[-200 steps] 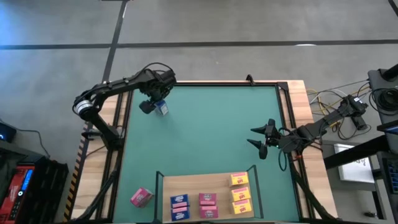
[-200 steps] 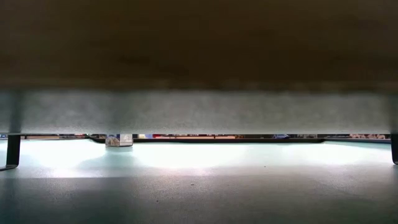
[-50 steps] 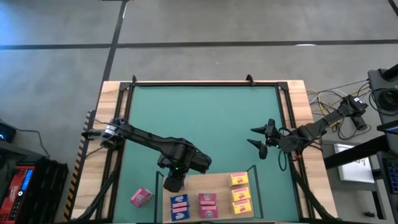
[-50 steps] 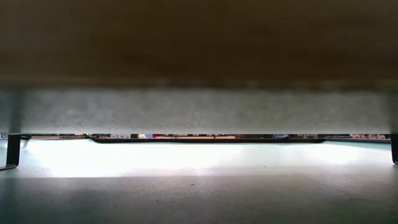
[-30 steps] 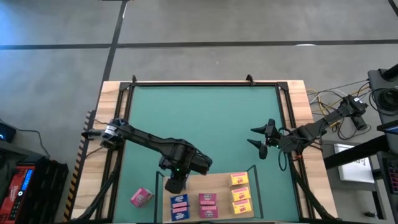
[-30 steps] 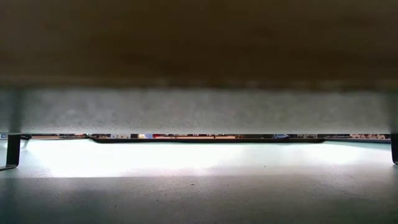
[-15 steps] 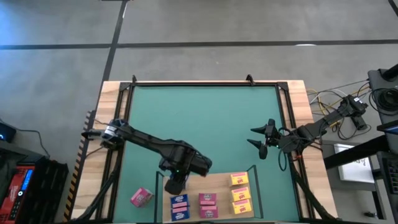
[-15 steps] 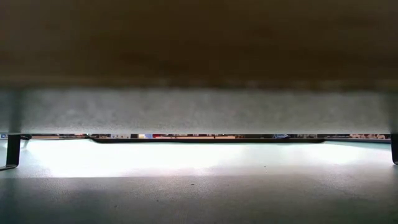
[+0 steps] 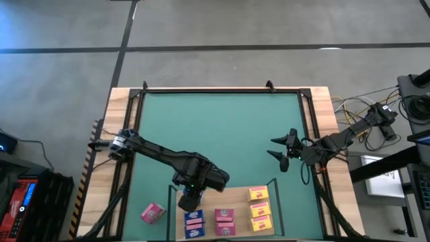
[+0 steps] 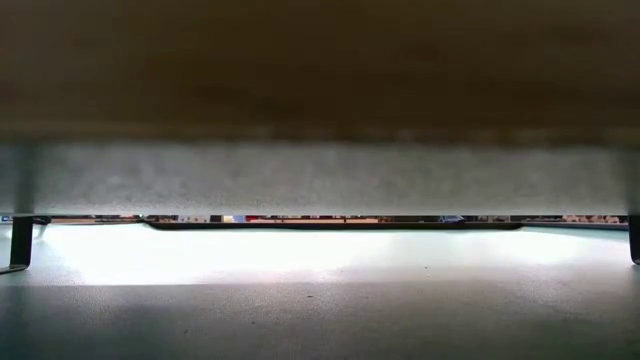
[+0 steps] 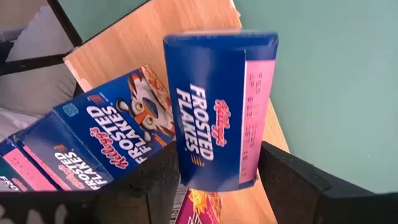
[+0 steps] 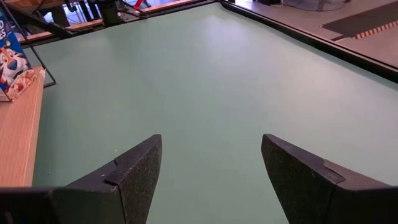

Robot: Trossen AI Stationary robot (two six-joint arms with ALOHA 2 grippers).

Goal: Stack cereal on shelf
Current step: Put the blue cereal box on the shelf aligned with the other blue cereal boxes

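Blue cereal box (image 11: 217, 106) between left tool (image 9: 190, 199) fingers | shelf (image 9: 235, 196) edge

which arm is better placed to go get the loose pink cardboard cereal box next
Left. The left gripper is over the light-wood shelf board's left end, close to the loose pink cardboard cereal box on the green mat. The right gripper sits far across.
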